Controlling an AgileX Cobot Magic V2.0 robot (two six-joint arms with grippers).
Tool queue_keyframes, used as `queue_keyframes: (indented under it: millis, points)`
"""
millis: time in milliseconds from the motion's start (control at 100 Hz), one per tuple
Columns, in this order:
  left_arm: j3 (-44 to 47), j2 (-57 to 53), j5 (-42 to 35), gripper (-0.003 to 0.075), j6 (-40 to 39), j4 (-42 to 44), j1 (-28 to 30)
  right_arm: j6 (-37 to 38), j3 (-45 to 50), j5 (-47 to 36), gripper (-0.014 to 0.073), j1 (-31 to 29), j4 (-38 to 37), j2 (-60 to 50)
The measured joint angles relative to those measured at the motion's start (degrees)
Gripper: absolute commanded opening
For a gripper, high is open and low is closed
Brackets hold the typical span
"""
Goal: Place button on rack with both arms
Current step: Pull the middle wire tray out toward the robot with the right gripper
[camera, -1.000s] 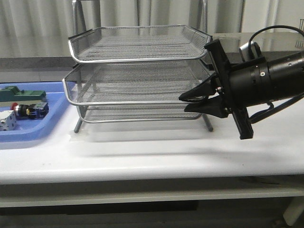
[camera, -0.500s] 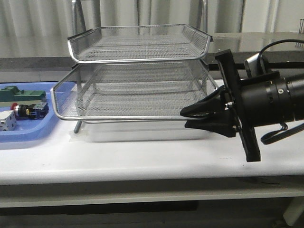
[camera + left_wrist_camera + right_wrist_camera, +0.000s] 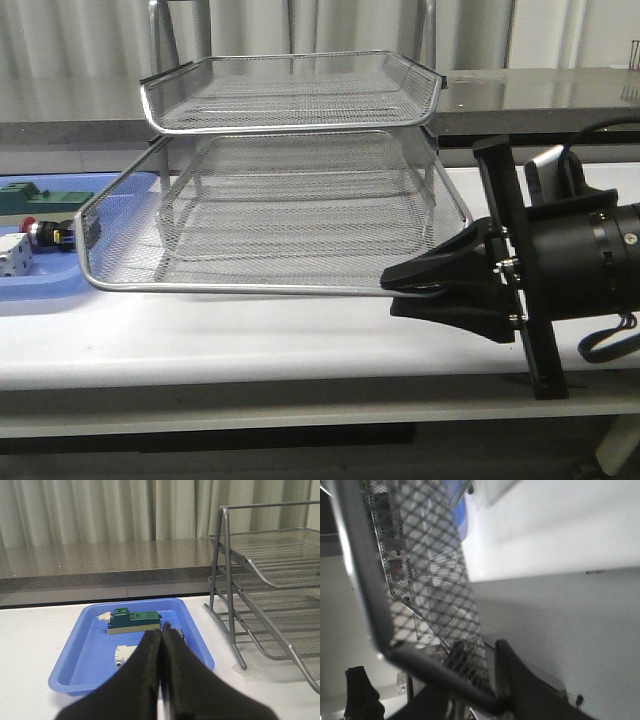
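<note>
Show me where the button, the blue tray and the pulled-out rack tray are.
button (image 3: 42,232): front view, on its red head at the far left.
blue tray (image 3: 198,645): left wrist view, on its right rim.
pulled-out rack tray (image 3: 240,289): front view, on its front wire rim.

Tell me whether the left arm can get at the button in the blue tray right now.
Probably yes. The left pincer is shut and empty, right in front of the blue tray, with nothing between. The button lies beside the pulled-out rack drawer, not under it.
</note>
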Motion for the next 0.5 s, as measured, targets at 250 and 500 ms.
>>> queue_keyframes:
  millis: [250, 500]
  points:
    - [0.00, 0.00, 0.00, -0.0021, 0.00, 0.00, 0.00, -3.10, 0.22, 0.00, 0.0274, 0.13, 0.00, 0.00]
    - [0.00, 0.00, 0.00, -0.0021, 0.00, 0.00, 0.00, -5.75, 0.61, -1.43, 0.0486, 0.48, 0.00, 0.33]
